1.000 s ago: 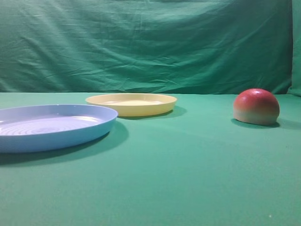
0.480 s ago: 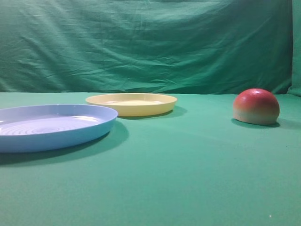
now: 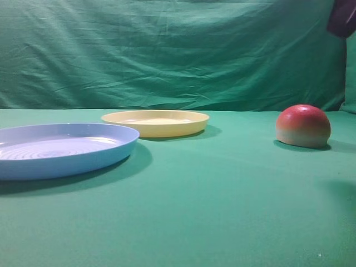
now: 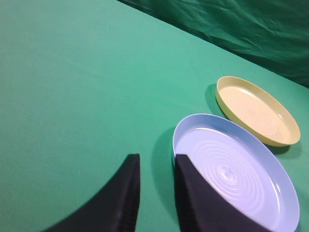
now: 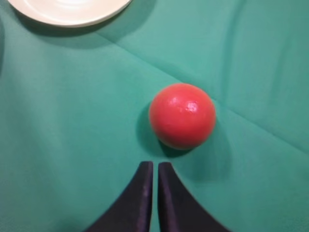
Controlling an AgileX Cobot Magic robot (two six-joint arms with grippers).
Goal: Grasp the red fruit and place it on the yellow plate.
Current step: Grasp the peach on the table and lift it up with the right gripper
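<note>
The red fruit (image 3: 303,126) sits flat side down on the green-covered worktop (image 3: 222,200), far to the right in the exterior high view and well apart from the yellow plate (image 3: 156,122), which lies near the middle toward the back. A larger light-blue plate (image 3: 61,149) with concentric ridges rests nearer the front on the left, just beside the yellow one; whether their rims touch cannot be told. A wrinkled green backdrop (image 3: 167,50) hangs behind everything.

In the right wrist view the right gripper (image 5: 154,166) hovers above the cloth with its two dark fingers pressed almost together, only a thin slit between them (nothing sits in that slit). The fruit lies just ahead of the fingertips and slightly to the right, not touched, casting a soft shadow on its left. The edge of the pale plate shows at the top left of that view.

The left wrist view shows the left gripper (image 4: 157,162) above the cloth beside the blue plate, its fingers standing a little apart with bare cloth visible between them, grasping nothing. A dark shape (image 3: 342,16) shows at the top right corner of the exterior high view.
</note>
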